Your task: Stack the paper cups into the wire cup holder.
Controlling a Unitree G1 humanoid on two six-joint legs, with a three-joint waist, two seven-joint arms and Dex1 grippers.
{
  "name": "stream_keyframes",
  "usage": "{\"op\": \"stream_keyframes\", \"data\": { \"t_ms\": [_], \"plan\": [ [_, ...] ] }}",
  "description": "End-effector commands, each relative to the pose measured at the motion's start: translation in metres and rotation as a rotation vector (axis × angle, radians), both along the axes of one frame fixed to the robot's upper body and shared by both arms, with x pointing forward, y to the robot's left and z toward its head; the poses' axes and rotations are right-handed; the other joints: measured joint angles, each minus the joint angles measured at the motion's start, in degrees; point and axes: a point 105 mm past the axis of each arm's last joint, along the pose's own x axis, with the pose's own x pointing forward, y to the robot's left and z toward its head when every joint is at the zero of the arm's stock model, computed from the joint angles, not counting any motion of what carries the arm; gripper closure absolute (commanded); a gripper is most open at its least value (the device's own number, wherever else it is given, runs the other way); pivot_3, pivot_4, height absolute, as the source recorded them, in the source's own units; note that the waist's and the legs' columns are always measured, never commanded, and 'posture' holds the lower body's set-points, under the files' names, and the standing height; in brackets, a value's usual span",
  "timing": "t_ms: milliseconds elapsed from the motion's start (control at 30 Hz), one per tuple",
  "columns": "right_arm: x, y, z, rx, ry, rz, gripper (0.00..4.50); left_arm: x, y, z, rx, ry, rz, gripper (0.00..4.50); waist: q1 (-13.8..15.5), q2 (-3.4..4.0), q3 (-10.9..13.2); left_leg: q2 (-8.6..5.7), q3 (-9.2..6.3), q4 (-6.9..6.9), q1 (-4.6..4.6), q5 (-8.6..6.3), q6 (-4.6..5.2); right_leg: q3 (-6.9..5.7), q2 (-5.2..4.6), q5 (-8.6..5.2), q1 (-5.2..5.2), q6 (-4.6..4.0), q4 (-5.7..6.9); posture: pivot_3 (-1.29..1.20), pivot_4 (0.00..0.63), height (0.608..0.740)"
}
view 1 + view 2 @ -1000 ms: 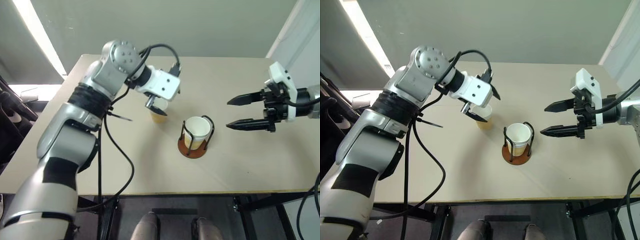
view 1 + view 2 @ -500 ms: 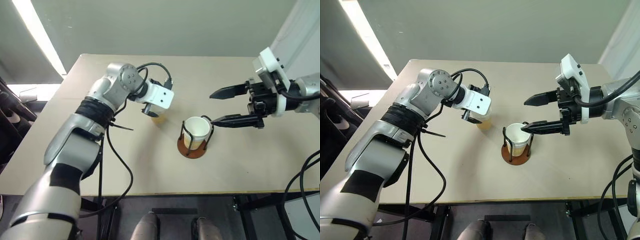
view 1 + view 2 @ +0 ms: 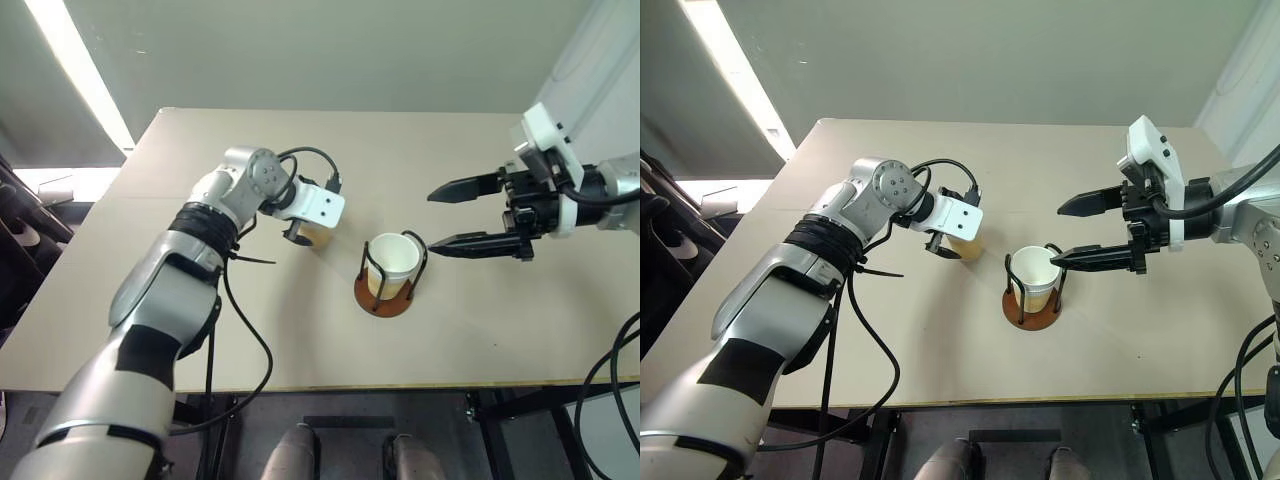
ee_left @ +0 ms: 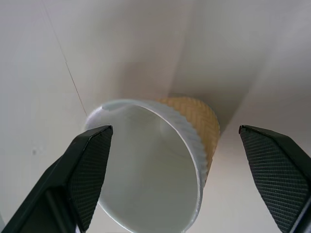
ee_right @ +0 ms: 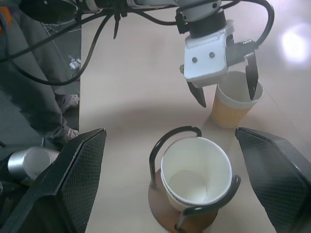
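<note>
Worktop (image 3: 300, 340): plain beige, with a grey wall beyond its far edge; it carries the cups and the holder, all near its middle.
Wire cup holder (image 3: 386, 295): stands at the centre on its reddish-brown disc, black wire loops upright, one paper cup (image 3: 394, 258) already seated inside with its mouth up.
Loose cup (image 5: 235, 102): upright on the worktop at about 10 o'clock from the holder, near it but apart.
Left claw (image 5: 226, 87): fingers spread wide, straddling the loose cup's rim from above; the left wrist view shows one finger on each side of the cup, neither yet pressing.
Right claw (image 3: 463, 214): wide and empty, hovering at 3 o'clock of the holder, tips pointing toward it.
Step in hand: likely closing on the loose cup.
Doing it well: centre the cup between the fingers, squeeze gently so the thin wall does not buckle, lift straight up.
</note>
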Motion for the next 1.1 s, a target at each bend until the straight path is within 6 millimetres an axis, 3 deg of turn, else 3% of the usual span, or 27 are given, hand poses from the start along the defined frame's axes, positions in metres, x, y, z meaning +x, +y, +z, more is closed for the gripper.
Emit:
{"op": "stream_keyframes", "data": {
  "t_ms": [33, 100, 367, 467, 700, 1100],
  "plan": [
    [-0.003, -0.005, 0.014, 0.009, -0.084, 0.008, 0.06, 0.002, -0.007, 0.014, -0.012, -0.041, -0.015, 0.20, 0.01, 0.00, 0.00, 0.00, 0.01, 0.00, 0.00, 0.00, 0.00, 0.00, 0.00, 0.00, 0.00, 0.00, 0.00, 0.00, 0.150, 0.740],
    [-0.001, -0.006, 0.016, 0.006, -0.099, 0.005, 0.06, 0.003, -0.007, 0.014, -0.006, -0.040, -0.014, 0.56, 0.02, 0.00, 0.00, 0.00, 0.01, 0.02, 0.00, 0.00, 0.00, 0.01, 0.00, 0.01, 0.00, 0.01, 0.00, 0.00, 0.150, 0.740],
    [0.004, -0.009, 0.017, 0.016, -0.115, -0.013, 0.06, 0.002, -0.011, 0.020, -0.027, -0.020, -0.019, 3.56, 0.02, 0.00, 0.00, 0.00, 0.04, 0.01, -0.01, 0.00, 0.01, 0.04, 0.00, 0.01, -0.03, 0.03, 0.00, 0.00, 0.150, 0.740],
    [0.005, -0.011, 0.016, 0.014, -0.124, -0.014, 0.06, -0.002, -0.013, 0.026, -0.055, 0.003, -0.035, 4.47, 0.02, 0.00, 0.00, 0.00, 0.06, 0.01, -0.02, -0.01, 0.01, 0.05, 0.01, 0.01, -0.03, 0.03, -0.01, 0.00, 0.150, 0.740],
    [0.009, -0.019, 0.016, 0.008, -0.157, -0.025, 0.06, -0.025, -0.029, 0.053, -0.130, 0.076, -0.155, 4.47, 0.06, 0.00, 0.00, -0.01, 0.08, 0.04, -0.06, -0.01, 0.02, 0.08, 0.02, 0.03, -0.05, 0.06, -0.01, 0.00, 0.150, 0.740],
    [-0.007, -0.045, 0.011, -0.066, -0.097, -0.046, 0.06, -0.068, -0.056, 0.109, -0.181, 0.112, -0.366, 4.47, 0.09, -0.01, 0.00, 0.01, 0.13, 0.10, -0.18, -0.03, 0.06, 0.10, 0.00, 0.06, -0.10, 0.13, -0.03, 0.00, 0.150, 0.740]
  ]
}}
